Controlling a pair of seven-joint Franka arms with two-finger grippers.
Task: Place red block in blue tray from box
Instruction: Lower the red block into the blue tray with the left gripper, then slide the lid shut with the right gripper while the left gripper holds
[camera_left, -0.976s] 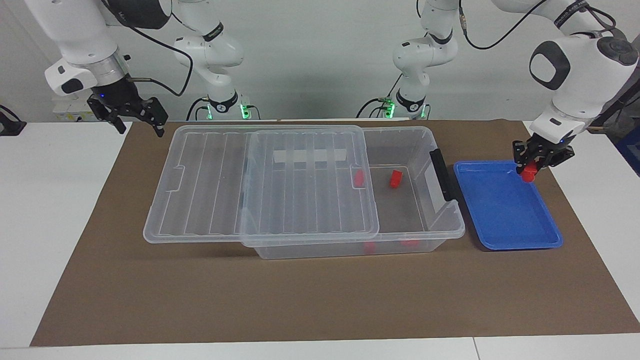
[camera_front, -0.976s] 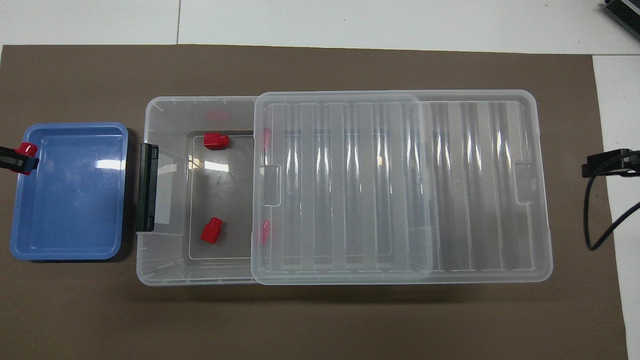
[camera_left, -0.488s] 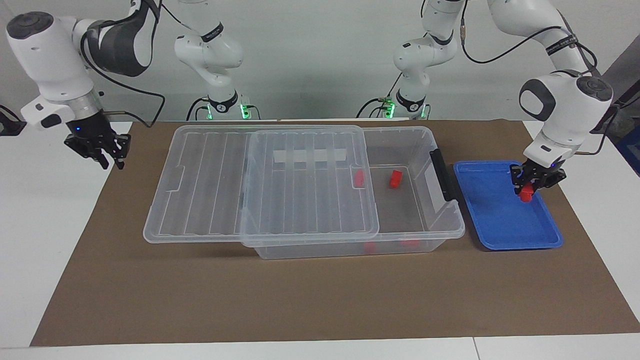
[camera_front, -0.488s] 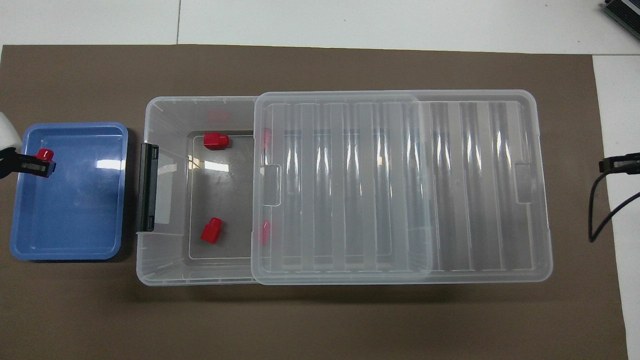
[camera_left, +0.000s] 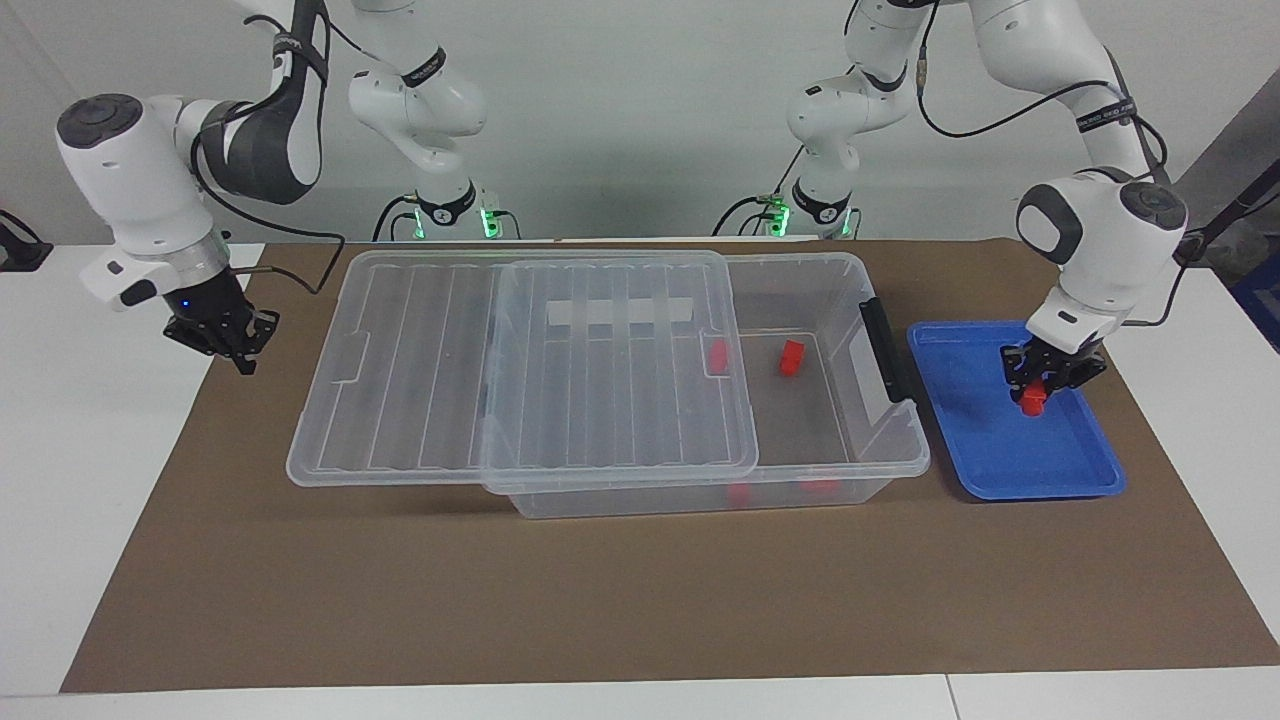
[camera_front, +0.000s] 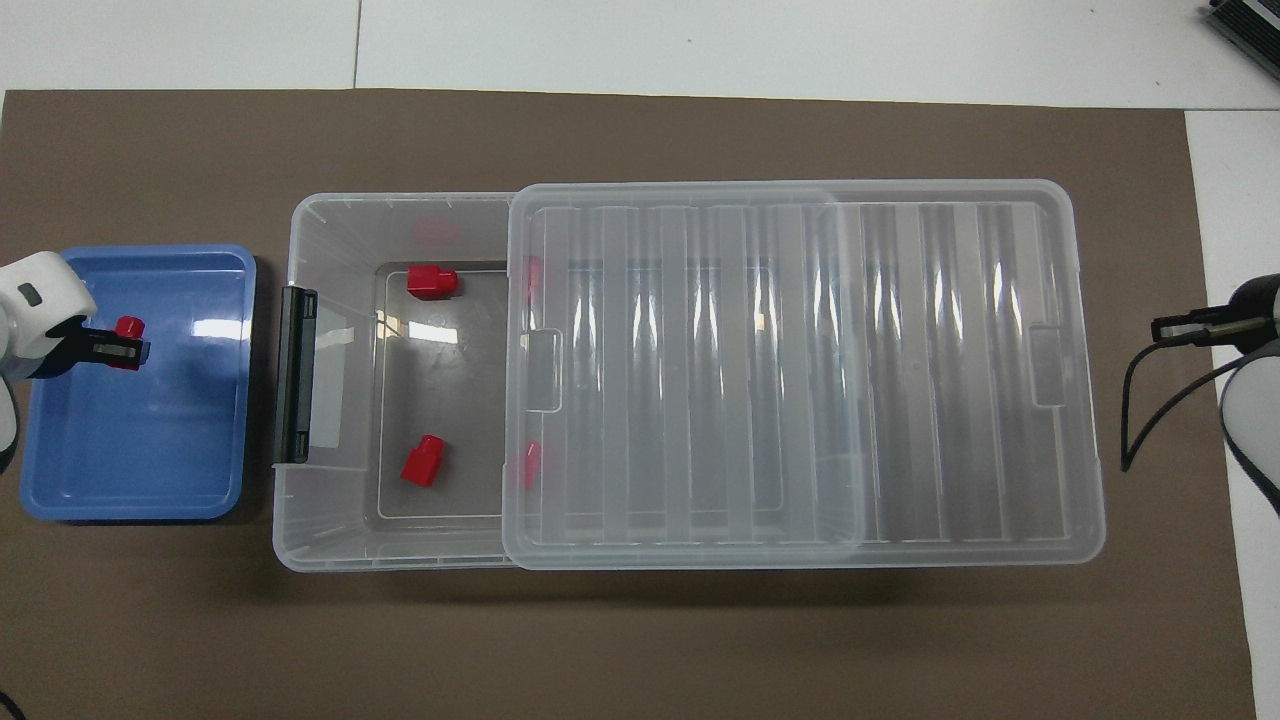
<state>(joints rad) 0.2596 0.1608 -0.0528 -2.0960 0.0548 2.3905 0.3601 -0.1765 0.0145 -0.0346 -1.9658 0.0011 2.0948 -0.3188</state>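
My left gripper (camera_left: 1035, 385) is shut on a red block (camera_left: 1033, 400) and holds it at the blue tray (camera_left: 990, 440), over the part farther from the robots. I cannot tell whether the block touches the tray floor. In the overhead view the left gripper (camera_front: 125, 346) and its red block (camera_front: 128, 326) are over the blue tray (camera_front: 150, 450). The box (camera_left: 850, 440) stands beside the tray with its lid (camera_left: 520, 370) slid toward the right arm's end. My right gripper (camera_left: 235, 345) hangs over the mat's edge beside the lid, also in the overhead view (camera_front: 1185, 328).
Several more red blocks lie in the box; two show in its open end (camera_front: 432, 281) (camera_front: 422, 461), others under the lid's edge. The black latch handle (camera_left: 885, 350) faces the tray. A brown mat (camera_left: 600, 600) covers the table.
My left gripper moved with the red block from the tray's rim to over its inside and came lower. My right arm swung down toward the mat's edge beside the lid.
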